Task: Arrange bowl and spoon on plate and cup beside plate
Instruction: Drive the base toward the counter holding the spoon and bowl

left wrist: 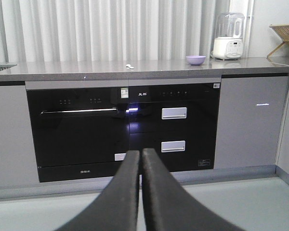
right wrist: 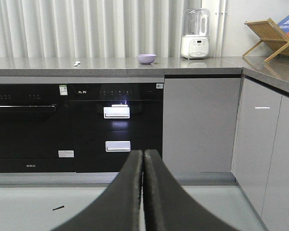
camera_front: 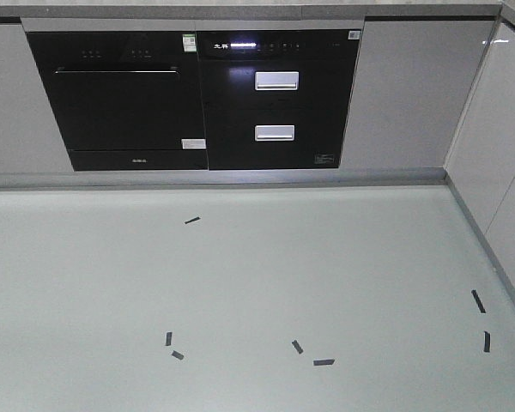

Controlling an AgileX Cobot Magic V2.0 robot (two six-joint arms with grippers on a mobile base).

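Left hand (left wrist: 140,153) low over the floor, its black fingers pressed together. Right hand (right wrist: 143,153) likewise, fingers together.

The pale grey floor (camera_front: 240,283) in front of me carries short black tape strips (camera_front: 324,362), scattered.

Beyond it I see black built-in ovens (camera_front: 120,94) under a long grey stone desk (left wrist: 62,68).

On the desk, a small pale mint-green plastic spoon (left wrist: 129,66) lies at left. A small round lavender-purple plastic bowl (left wrist: 196,59) stands upright, well apart to the spoon's right. Just right of the bowl is a white blender with a clear jar (left wrist: 228,36).

Farthest, a white pleated curtain (left wrist: 111,29).
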